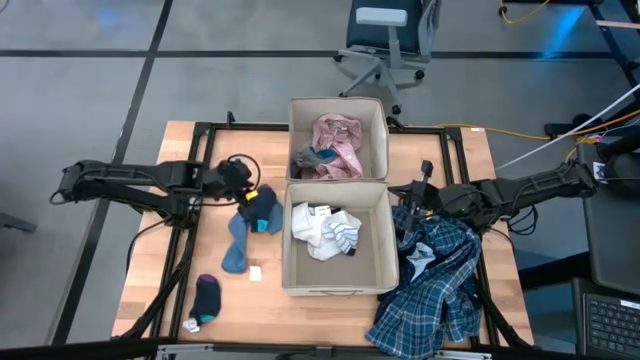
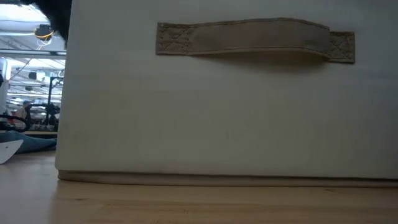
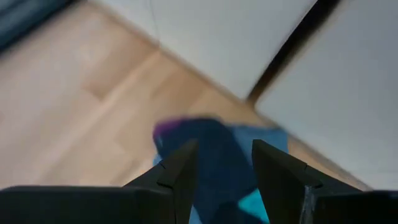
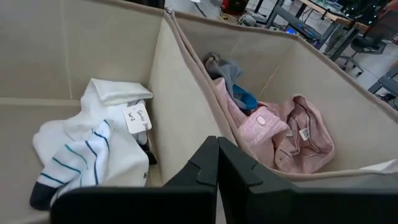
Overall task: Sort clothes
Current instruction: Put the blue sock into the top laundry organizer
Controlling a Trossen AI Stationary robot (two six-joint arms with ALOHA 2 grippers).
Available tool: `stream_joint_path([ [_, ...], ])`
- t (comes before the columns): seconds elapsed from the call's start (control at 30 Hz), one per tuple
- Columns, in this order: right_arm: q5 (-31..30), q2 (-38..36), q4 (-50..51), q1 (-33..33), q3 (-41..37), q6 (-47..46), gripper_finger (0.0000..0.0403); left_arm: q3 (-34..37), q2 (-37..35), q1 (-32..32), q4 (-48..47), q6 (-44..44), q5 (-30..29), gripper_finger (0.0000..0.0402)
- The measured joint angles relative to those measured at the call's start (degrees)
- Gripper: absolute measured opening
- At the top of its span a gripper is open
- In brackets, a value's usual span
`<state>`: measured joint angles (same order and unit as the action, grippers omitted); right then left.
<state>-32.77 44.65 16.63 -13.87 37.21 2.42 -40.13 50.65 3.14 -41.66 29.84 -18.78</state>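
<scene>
My left gripper (image 1: 252,196) is left of the two beige bins, above a dark blue sock with teal and purple parts (image 1: 264,211), which also shows in the left wrist view (image 3: 214,155). A lighter blue sock (image 1: 236,248) lies on the table just beside it. A navy sock (image 1: 205,296) lies near the front left. My right gripper (image 1: 414,197) is shut, with nothing showing between its fingers (image 4: 217,168), at the bins' right side above the blue-white plaid shirt (image 1: 435,285). The pink shirt (image 4: 280,134) and a grey sock (image 4: 222,67) lie in the far bin. White clothes (image 4: 93,143) lie in the near bin. My left gripper is part open and empty, with the dark blue sock (image 3: 217,174) below its two fingers. The fingers slant down from the table's left. The sock reaches out beyond the fingertips; whether it is clear of the table I cannot tell.
The far bin (image 1: 381,125) and the near bin (image 1: 287,240) stand one behind the other mid-table. In the low view the near bin's wall with its strap handle (image 2: 249,40) fills the picture. The plaid shirt hangs over the table's front right edge. An office chair (image 1: 385,40) stands beyond the table.
</scene>
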Motion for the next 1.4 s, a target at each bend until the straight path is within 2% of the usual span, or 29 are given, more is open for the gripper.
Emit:
stream_joint_path([
  [0.2, 0.0, 0.2, 0.3, 0.0, 0.1, 0.8, 0.0007, 5.7, 0.0, -2.4, -0.7, 12.7, 1.5, 0.0141],
  [0.33, 0.0, 0.2, 0.3, 0.0, 0.0, 0.9, 0.0007, 9.0, 0.3, -3.8, -1.5, 19.4, 5.1, 0.0141],
  [0.67, 0.0, 0.2, 0.3, 0.0, 0.0, 0.9, 0.0007, 11.4, 6.5, -11.2, -1.5, 28.1, 11.4, 0.0141],
  [0.97, 0.0, 0.2, 0.2, 0.0, 0.1, 0.9, 0.0007, 11.4, 16.4, -13.6, -1.3, 29.8, 9.2, 0.0141],
  [1.17, 0.4, 0.2, 0.2, 0.0, 0.1, 0.9, 0.0007, 11.2, 21.9, -13.6, 1.6, 25.9, 8.7, 0.0134],
  [1.27, 0.4, 0.2, 0.2, 0.0, 0.1, 0.9, 0.0007, 11.1, 22.9, -13.6, 2.6, 24.0, 8.7, 0.011],
  [1.4, 0.4, 0.2, 0.4, 0.0, 0.1, 0.9, 0.0007, 11.2, 23.0, -13.6, 2.6, 22.0, 8.7, 0.0054],
])
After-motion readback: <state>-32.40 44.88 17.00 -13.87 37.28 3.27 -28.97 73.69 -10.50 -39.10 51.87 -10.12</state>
